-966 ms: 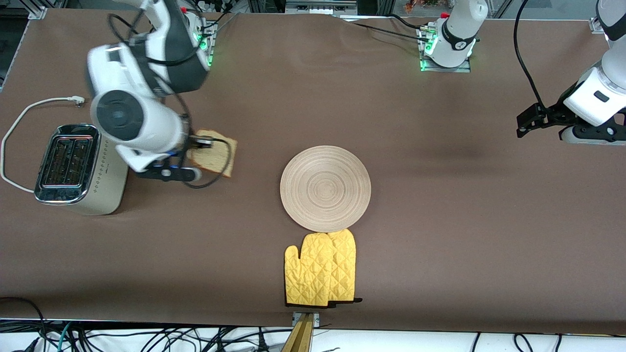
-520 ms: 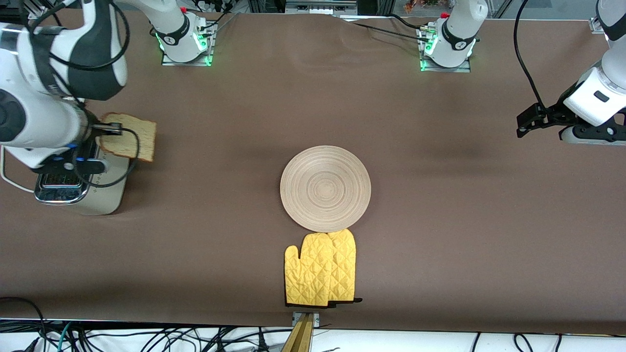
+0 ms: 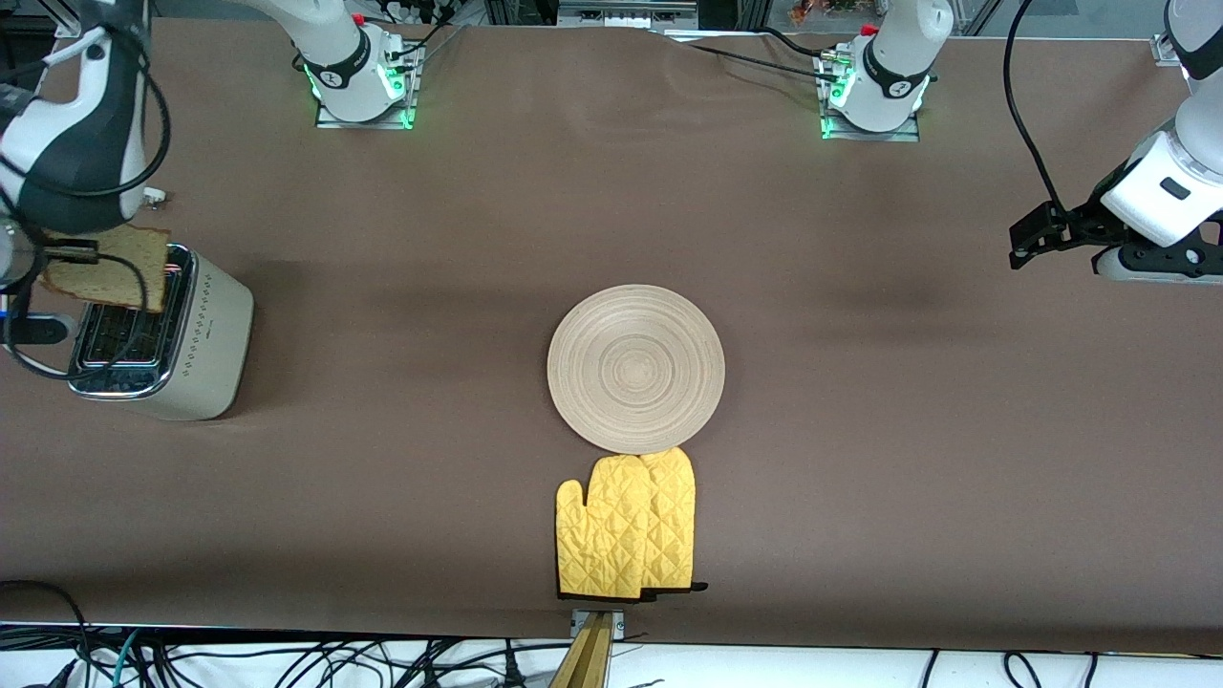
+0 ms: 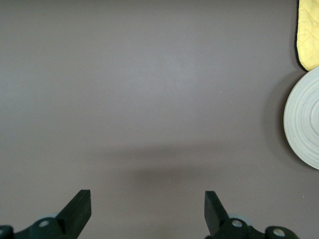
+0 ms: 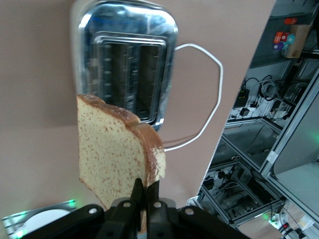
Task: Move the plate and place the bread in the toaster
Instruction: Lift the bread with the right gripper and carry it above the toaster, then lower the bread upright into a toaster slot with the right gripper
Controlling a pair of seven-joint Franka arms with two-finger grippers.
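Bread (image 3: 105,269) pinched in right gripper (image 5: 145,195) fingers, above toaster (image 3: 153,330) slots.
Advice: align slice with one slot, lower straight. Left gripper (image 4: 147,211) waits, fingers wide; plate (image 3: 635,369) mid-bench.

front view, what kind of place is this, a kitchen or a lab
Most likely a robotics lab staged with kitchen props: arm bases bolted to a brown-covered table, loose cables along its edge, and only a toaster, plate and yellow oven mitts on it.
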